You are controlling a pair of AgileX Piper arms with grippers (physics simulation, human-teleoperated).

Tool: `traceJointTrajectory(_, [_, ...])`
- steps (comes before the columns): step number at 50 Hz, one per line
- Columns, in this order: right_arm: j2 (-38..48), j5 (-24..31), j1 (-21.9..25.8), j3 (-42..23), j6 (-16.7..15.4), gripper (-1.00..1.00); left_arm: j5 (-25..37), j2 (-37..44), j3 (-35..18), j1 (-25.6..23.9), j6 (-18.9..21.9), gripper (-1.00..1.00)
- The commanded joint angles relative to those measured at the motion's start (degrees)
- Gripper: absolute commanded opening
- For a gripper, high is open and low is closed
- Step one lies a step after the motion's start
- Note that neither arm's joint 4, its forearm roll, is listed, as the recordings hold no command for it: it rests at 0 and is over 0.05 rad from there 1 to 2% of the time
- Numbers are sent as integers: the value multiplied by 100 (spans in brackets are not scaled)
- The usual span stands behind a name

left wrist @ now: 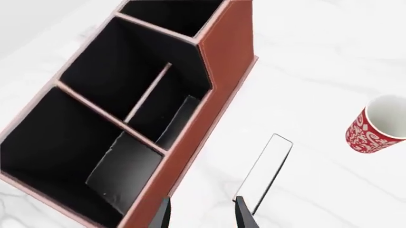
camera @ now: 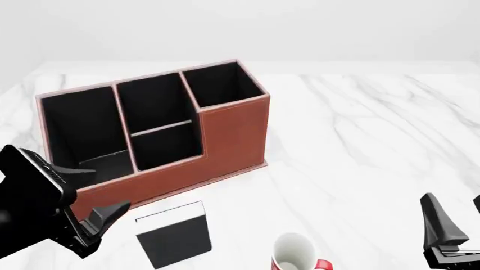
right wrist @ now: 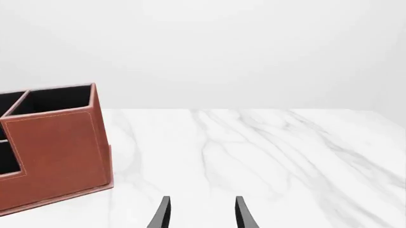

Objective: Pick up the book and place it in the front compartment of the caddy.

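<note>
The black book [camera: 174, 235] stands upright on the marble table, just in front of the caddy's low front wall. In the left wrist view the book [left wrist: 265, 172] shows pale and narrow. The reddish-brown caddy [camera: 232, 132] stands at the left middle with its black-lined cells open upward; it also shows in the left wrist view [left wrist: 225, 52] and the right wrist view [right wrist: 57, 147]. My left gripper [camera: 101, 222] is open and empty, just left of the book, above the caddy's front corner [left wrist: 203, 216]. My right gripper [camera: 456, 216] is open and empty at the near right [right wrist: 201, 216].
A red-and-white mug [camera: 296, 253] stands near the front edge, to the right of the book; it also shows in the left wrist view [left wrist: 374, 126]. White marble tabletop [camera: 360, 140] stretches to the right of the caddy.
</note>
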Motion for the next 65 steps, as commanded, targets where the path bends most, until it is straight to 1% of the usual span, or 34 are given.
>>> traceJointTrajectory(1, [-19, 17, 0, 2, 3, 100, 309, 377, -294, -102, 240, 100])
traceJointTrajectory(6, [-20, 17, 0, 2, 3, 100, 434, 640, -390, -168, 352, 100])
traceJointTrajectory(10, [-20, 17, -1, 2, 4, 100, 509, 731, -489, -311, 306, 100])
traceJointTrajectory(11, [-20, 17, 1, 2, 2, 100, 543, 860, -498, -394, 285, 100])
traceJointTrajectory(12, [-20, 17, 0, 2, 2, 100, 540, 900, -491, -310, 406, 100])
traceJointTrajectory(13, [-19, 17, 0, 2, 3, 100, 557, 952, -503, -364, 421, 100])
traceJointTrajectory(17, [-19, 17, 0, 2, 2, 100, 641, 1174, -571, -590, 361, 100])
traceJointTrajectory(18, [-19, 17, 1, 2, 5, 100, 639, 1224, -554, -576, 400, 100])
traceJointTrajectory(21, [-20, 17, 0, 2, 3, 100, 642, 1305, -572, -670, 349, 100])
traceJointTrajectory(23, [-19, 17, 0, 2, 2, 100, 621, 1358, -575, -652, 410, 100])
traceJointTrajectory(24, [-19, 17, -1, 2, 3, 100, 635, 1397, -597, -731, 346, 100])
traceJointTrajectory(26, [-19, 17, 1, 2, 3, 100, 642, 1439, -602, -632, 466, 100])
traceJointTrajectory(28, [-19, 17, 1, 2, 4, 100, 702, 1439, -668, -647, 492, 100])
traceJointTrajectory(30, [-20, 17, 0, 2, 3, 100, 732, 1444, -690, -519, 642, 100])
traceJointTrajectory(33, [-20, 17, 0, 2, 3, 100, 811, 1446, -774, -552, 635, 100])
traceJointTrajectory(34, [-19, 17, -1, 2, 2, 100, 836, 1459, -785, -505, 732, 100])
traceJointTrajectory(42, [-19, 17, 1, 2, 2, 100, 885, 1660, -907, -614, 808, 100])
traceJointTrajectory(48, [-19, 17, -1, 2, 3, 100, 930, 1751, -974, -756, 772, 100])
traceJointTrajectory(49, [-19, 17, 1, 2, 1, 100, 951, 1746, -1006, -877, 716, 100])
traceJointTrajectory(50, [-20, 17, 0, 2, 4, 100, 963, 1765, -1012, -883, 699, 100])
traceJointTrajectory(51, [-19, 17, -1, 2, 3, 100, 956, 1777, -989, -833, 774, 100])
traceJointTrajectory(65, [-19, 17, 0, 2, 3, 100, 1010, 1856, -1006, -974, 729, 100])
